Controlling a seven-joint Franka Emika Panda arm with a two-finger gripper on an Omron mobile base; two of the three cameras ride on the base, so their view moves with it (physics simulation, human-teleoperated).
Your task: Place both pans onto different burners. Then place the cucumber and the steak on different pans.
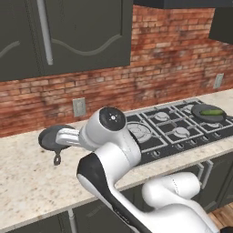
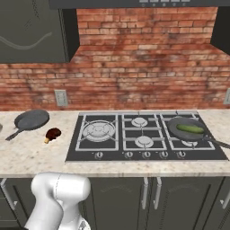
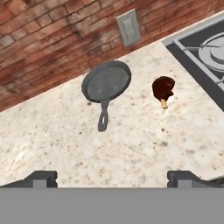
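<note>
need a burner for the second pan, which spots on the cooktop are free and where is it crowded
The large ring nearest the steak and the two middle burners are bare. The right end is crowded: a pan holding the cucumber sits there.

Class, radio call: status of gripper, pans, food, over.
Gripper open, empty, above counter. Cucumber in right pan on burner. Second pan on counter, steak beside it. Nothing in the way.

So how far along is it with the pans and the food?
About halfway. Done: one pan sits on a right-hand burner with the cucumber in it. In hand: nothing; the gripper hovers with jaws open over the counter. Left: the second pan and the steak both lie on the counter, left of the cooktop.
</note>
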